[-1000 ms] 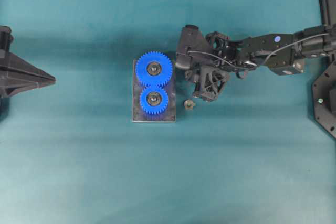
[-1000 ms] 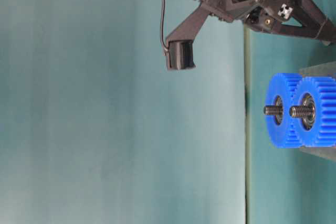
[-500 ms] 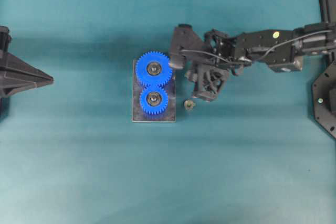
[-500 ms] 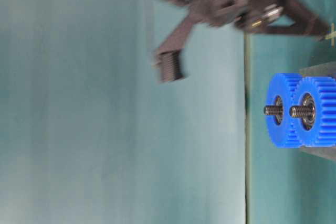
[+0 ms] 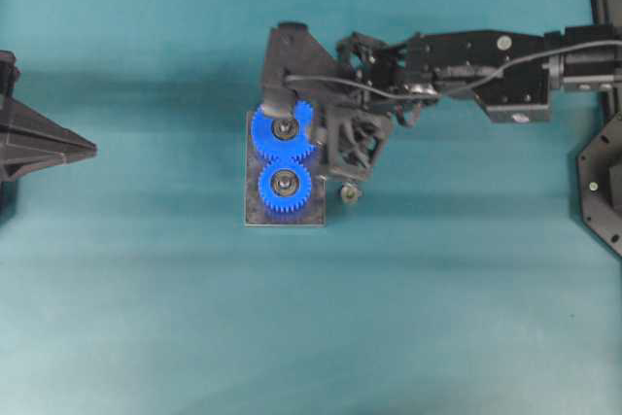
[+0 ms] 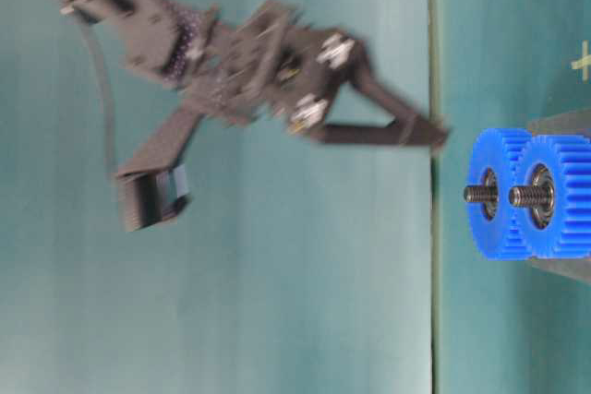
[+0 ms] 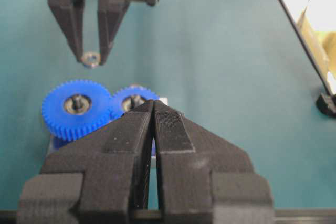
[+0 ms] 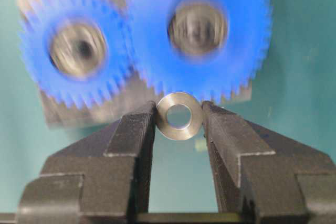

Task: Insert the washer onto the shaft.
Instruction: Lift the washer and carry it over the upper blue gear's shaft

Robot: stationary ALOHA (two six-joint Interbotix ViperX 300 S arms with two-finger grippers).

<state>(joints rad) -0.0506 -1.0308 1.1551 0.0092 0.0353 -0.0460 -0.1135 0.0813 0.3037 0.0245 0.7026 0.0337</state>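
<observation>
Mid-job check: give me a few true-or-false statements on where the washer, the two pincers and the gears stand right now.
1. The right pincer holds the washer between its fingertips. True.
2. The washer is already seated on a shaft. False: it is in the right pincer, off the gears, and both threaded shafts stand bare in the table-level view.
3. The left pincer is shut and empty. True.
4. Two blue gears mesh on a grey base plate. True.
5. The left pincer grips one of the gears. False: it sits apart from them, at the left edge of the overhead view.
6. A small dark part lies on the table beside the base plate. True.
</observation>
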